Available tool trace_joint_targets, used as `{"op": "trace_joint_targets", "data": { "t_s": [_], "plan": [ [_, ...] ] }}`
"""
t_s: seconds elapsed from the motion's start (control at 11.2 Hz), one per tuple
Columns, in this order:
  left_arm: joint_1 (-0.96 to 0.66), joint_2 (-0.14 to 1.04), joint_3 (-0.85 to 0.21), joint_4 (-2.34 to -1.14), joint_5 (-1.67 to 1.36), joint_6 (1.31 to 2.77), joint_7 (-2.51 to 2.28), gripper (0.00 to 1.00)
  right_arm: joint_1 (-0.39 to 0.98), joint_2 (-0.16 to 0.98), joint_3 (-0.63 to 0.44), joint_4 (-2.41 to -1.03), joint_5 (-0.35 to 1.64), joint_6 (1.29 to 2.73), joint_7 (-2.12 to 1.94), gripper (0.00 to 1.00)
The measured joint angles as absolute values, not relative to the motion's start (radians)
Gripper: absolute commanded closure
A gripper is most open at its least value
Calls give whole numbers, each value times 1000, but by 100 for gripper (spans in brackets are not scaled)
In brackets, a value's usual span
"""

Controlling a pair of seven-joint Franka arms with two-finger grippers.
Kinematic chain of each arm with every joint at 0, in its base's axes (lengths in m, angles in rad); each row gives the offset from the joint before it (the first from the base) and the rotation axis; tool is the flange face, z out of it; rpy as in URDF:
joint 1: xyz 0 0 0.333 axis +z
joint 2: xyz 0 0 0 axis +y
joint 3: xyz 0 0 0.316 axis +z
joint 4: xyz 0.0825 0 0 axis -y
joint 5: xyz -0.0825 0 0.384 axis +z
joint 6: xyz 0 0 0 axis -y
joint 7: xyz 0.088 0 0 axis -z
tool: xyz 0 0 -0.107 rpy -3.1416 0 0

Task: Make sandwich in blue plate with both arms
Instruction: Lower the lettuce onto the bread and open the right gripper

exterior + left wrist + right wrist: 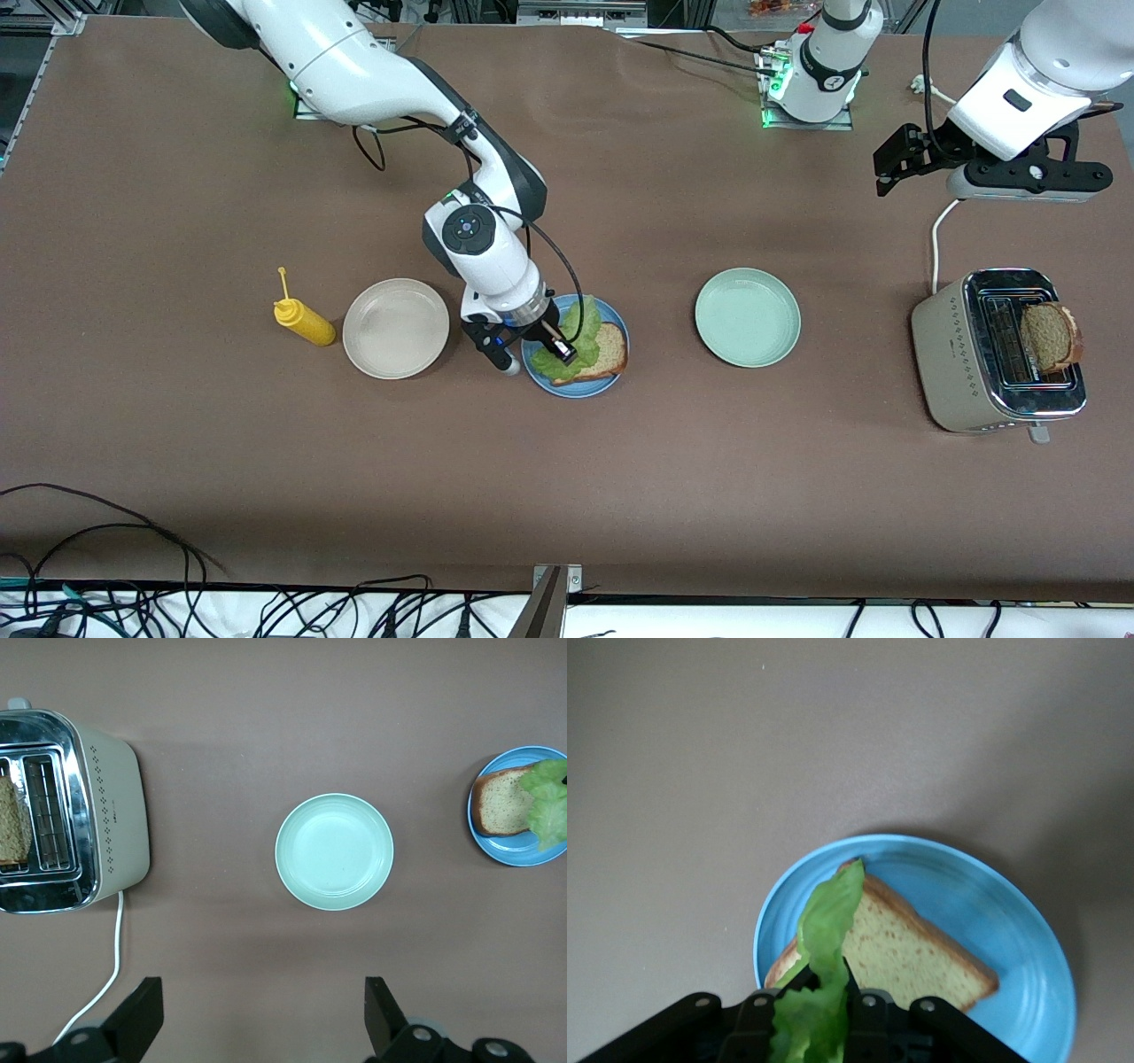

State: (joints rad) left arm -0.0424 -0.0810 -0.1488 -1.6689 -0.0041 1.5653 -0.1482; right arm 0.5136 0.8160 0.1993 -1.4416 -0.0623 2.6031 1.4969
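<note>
The blue plate (576,390) lies mid-table with one brown bread slice (604,353) on it. My right gripper (560,347) is low over the plate and shut on the green lettuce leaf (578,330), which drapes onto the bread. The right wrist view shows the lettuce (828,921) pinched in the right gripper (824,979), over the bread (912,952) and the plate (1010,904). A second bread slice (1050,337) stands in the toaster (974,354). My left gripper (886,173) hangs open and empty above the table near the toaster, its fingers wide apart (263,992).
A pale green plate (747,317) sits between the blue plate and the toaster. A beige plate (395,328) and a yellow squeeze bottle (304,321) lie toward the right arm's end. The toaster's white cord (935,239) runs toward the bases.
</note>
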Motion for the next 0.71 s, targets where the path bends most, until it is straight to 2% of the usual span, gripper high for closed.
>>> {"op": "trace_joint_targets", "data": {
  "t_s": [0.09, 0.18, 0.27, 0.36, 0.45, 0.71],
  "plan": [
    [-42, -81, -149, -1669, -4, 1566, -148, 0, 533, 837, 176, -1421, -62, 2610, 1506, 100],
    [-42, -81, -149, -1669, -4, 1566, -149, 0, 557, 856, 150, -1402, -63, 2613, 1515, 96],
    [-42, -81, -149, -1669, -4, 1566, -149, 0, 577, 868, 132, -1390, -63, 2615, 1524, 75],
    [-42, -81, -149, -1669, -4, 1566, -149, 0, 588, 875, 125, -1383, -63, 2615, 1535, 24],
    [-42, -81, -149, -1669, -4, 1566, -149, 0, 592, 876, 122, -1382, -63, 2616, 1554, 0],
    [-42, -81, -152, -1669, -4, 1566, -161, 0, 592, 879, 117, -1382, -63, 2616, 1577, 0]
  ]
}}
